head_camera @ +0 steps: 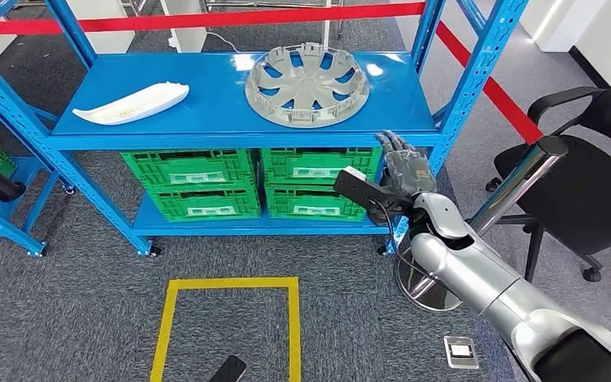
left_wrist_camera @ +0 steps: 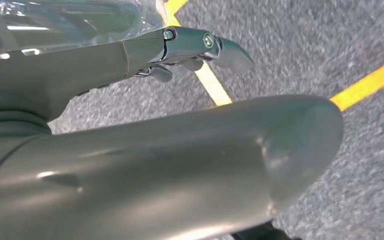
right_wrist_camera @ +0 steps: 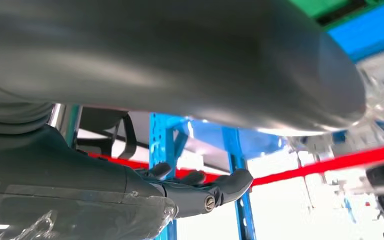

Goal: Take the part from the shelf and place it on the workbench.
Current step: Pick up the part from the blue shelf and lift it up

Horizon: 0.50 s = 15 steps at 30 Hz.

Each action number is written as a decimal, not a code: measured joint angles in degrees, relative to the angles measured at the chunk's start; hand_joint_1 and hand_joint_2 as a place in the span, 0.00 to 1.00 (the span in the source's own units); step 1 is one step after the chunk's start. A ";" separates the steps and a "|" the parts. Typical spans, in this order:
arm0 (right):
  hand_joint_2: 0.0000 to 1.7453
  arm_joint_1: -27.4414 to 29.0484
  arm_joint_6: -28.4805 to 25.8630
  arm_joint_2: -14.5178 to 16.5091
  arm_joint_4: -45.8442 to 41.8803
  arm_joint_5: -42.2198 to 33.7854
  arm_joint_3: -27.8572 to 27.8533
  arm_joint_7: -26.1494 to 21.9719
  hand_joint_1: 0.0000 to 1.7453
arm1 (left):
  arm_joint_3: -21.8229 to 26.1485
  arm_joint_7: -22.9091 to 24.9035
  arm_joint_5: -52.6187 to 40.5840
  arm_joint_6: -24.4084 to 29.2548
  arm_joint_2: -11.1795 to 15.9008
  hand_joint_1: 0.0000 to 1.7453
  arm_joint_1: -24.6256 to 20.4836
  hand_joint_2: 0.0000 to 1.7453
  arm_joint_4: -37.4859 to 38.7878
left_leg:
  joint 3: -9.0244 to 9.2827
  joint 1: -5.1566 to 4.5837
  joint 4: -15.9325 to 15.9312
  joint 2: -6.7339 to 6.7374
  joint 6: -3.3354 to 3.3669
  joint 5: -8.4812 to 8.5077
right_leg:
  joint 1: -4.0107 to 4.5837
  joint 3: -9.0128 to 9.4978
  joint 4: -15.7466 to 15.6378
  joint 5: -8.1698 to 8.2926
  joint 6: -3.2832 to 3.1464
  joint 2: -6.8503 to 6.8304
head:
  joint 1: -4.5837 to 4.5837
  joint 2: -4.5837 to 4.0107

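Reaching up beside the blue shelf (head_camera: 231, 119), the right robot hand (head_camera: 402, 163) is raised in front of the shelf's right post, just below the edge of the top board, fingers extended and apart with nothing in them. In the right wrist view its dark fingers (right_wrist_camera: 230, 182) point toward the blue post and the red tape (right_wrist_camera: 340, 160), and they close on nothing.

On the top board lies the grey wheel cover (head_camera: 307, 84), toward the right end. It is near the right robot hand but apart from it. Well to its left on the same board rests a long white part (head_camera: 134, 103), lying flat.

Under the board, green crates (head_camera: 251, 183) are stacked on the lower level. A black office chair (head_camera: 581, 183) stands to the right of the shelf. A yellow square (head_camera: 231, 322) is taped on the grey carpet before the shelf.

The left robot hand (left_wrist_camera: 190, 50) hangs over the carpet and a yellow line, its fingers mostly straight, holding nothing.
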 joint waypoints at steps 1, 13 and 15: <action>0.00 0.00 0.00 0.00 0.00 0.00 -0.01 0.00 0.00 | 0.00 0.00 0.00 0.00 0.00 0.00 0.00 0.00 0.00 | -0.03 0.00 0.10 0.00 -0.01 -0.08 | 0.00 0.00 0.00 0.00 -0.02 0.00 | -0.03 0.00; 0.00 -0.02 0.00 0.00 0.00 0.00 -0.04 0.00 0.00 | 0.02 -0.01 -0.02 0.01 0.00 0.00 -0.04 0.00 0.00 | -0.53 0.02 1.32 0.00 -0.12 -0.94 | 0.00 0.03 -0.03 0.00 -0.18 -0.07 | -0.23 0.00; 0.00 -0.02 0.00 0.00 0.00 0.00 -0.04 0.00 0.00 | 0.02 -0.02 -0.02 0.00 0.00 0.00 -0.05 0.00 0.00 | -0.64 0.03 1.56 0.00 -0.14 -1.09 | -0.01 0.03 -0.03 0.01 -0.20 -0.08 | -0.25 0.00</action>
